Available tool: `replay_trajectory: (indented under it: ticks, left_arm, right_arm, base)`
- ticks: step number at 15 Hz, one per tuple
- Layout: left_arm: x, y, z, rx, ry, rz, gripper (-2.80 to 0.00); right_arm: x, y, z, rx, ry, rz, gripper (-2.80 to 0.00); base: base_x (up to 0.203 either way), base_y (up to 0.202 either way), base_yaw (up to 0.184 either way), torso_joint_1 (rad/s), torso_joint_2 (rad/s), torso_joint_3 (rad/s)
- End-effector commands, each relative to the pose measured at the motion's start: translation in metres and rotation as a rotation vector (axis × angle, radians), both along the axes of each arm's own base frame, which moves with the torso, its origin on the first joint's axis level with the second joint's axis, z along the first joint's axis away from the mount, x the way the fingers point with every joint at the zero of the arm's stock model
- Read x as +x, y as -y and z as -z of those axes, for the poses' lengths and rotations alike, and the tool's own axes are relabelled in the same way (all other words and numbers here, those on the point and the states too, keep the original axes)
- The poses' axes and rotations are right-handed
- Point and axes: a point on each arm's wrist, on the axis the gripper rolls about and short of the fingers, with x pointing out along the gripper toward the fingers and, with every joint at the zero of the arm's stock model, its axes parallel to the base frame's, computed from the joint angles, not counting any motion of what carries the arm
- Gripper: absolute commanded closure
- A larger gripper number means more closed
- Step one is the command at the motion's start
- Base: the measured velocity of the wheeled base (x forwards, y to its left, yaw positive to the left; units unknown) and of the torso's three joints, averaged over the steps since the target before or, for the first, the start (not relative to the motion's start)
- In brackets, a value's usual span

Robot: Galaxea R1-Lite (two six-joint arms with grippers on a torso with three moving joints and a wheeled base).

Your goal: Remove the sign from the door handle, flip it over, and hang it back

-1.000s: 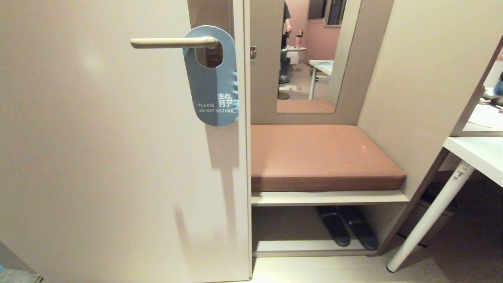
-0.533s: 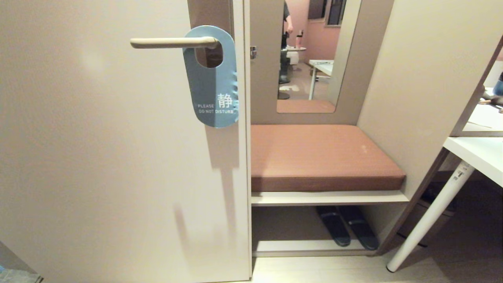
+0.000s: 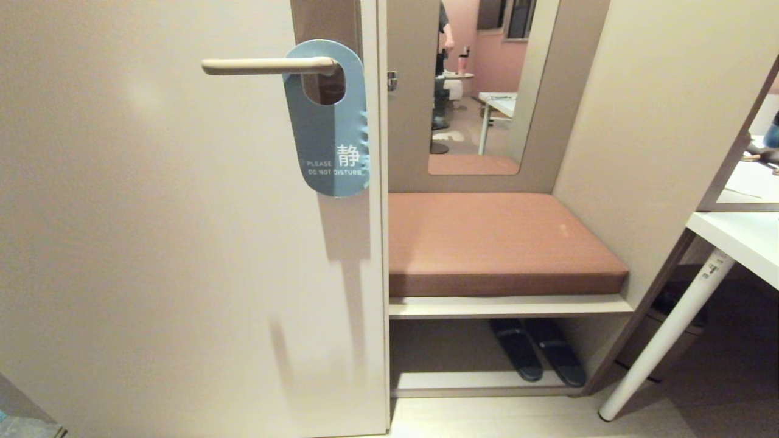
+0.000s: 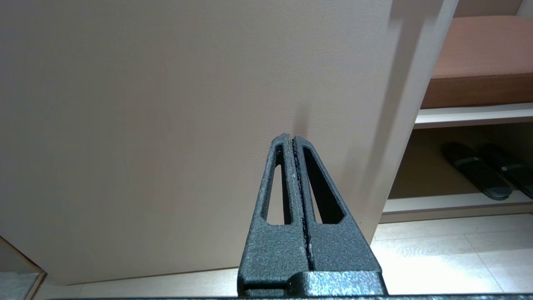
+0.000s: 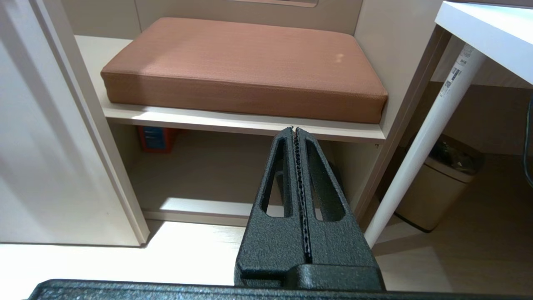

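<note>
The blue sign (image 3: pixel 331 143) hangs by its hole on the cream door handle (image 3: pixel 261 65), its "PLEASE DO NOT DISTURB" side facing me, near the door's right edge. Neither arm shows in the head view. In the left wrist view my left gripper (image 4: pixel 290 137) is shut and empty, pointing at the plain lower part of the door (image 4: pixel 166 104). In the right wrist view my right gripper (image 5: pixel 293 130) is shut and empty too, low down in front of the bench shelf. Sign and handle appear in neither wrist view.
Right of the door stands a bench niche with a brown cushion (image 3: pixel 499 240), a mirror (image 3: pixel 487 85) above it and dark slippers (image 3: pixel 538 356) on the shelf below. A white table (image 3: pixel 739 240) with a slanted leg (image 3: pixel 666 337) is at far right, a bin (image 5: pixel 437 183) under it.
The sign, the handle and the view have kept still. Only the person reflected in the mirror has shifted slightly.
</note>
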Motion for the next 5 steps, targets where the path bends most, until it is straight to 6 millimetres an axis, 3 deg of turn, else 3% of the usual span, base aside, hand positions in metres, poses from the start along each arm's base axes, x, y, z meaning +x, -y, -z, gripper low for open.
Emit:
replay_trajectory:
  ticks: [1,5]
  left_arm:
    - [0.0001,0.0000,-0.0001,0.000,0.000,0.000,0.00]
    - [0.0001,0.0000,-0.0001,0.000,0.000,-0.001,0.00]
  right_arm:
    - [0.0001,0.0000,0.0000,0.000,-0.002,0.001,0.00]
    - [0.0001,0.0000,0.0000,0.001,-0.002,-0.002,0.00]
  base:
    - [0.000,0.000,0.000,0.000,0.00,0.000]
    - [0.000,0.000,0.000,0.000,0.00,0.000]
